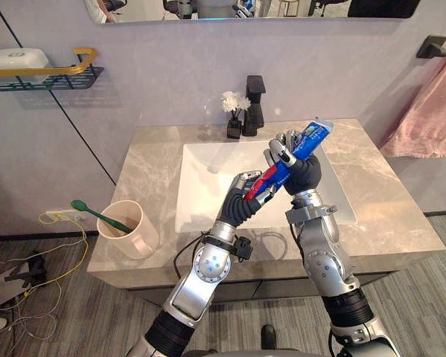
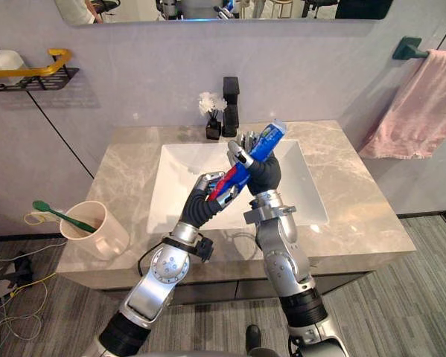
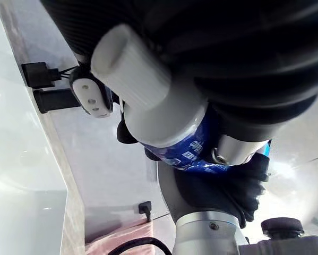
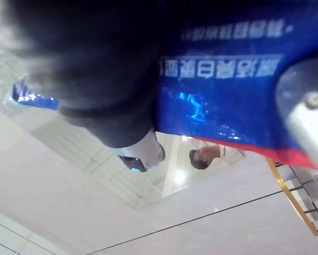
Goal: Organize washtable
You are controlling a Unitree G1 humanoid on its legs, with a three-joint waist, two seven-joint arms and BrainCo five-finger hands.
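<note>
stands over a marble counter (image 1: 394, 216) with a white sink (image 1: 200, 193), a pink towel (image 1: 431, 111) hanging at the right, a cream cup (image 1: 137, 234) at the left front corner. holds a blue toothpaste tube (image 1: 306, 141) tilted above the sink, clear of the counter, gripped high in the curled right hand (image 1: 301, 171) and clasped at the white cap (image 3: 143, 79) end by the curled left hand (image 1: 246, 186). leaves a green toothbrush (image 1: 96, 214) leaning in the cup. risks dropping the tube into the sink if one grip loosens early, or squeezing out paste through too tight a hold.

Grey wall (image 1: 170, 74), marble washtable (image 1: 386, 201), pink towel (image 1: 431, 111), seemingly plank floor (image 1: 431, 297)
</note>
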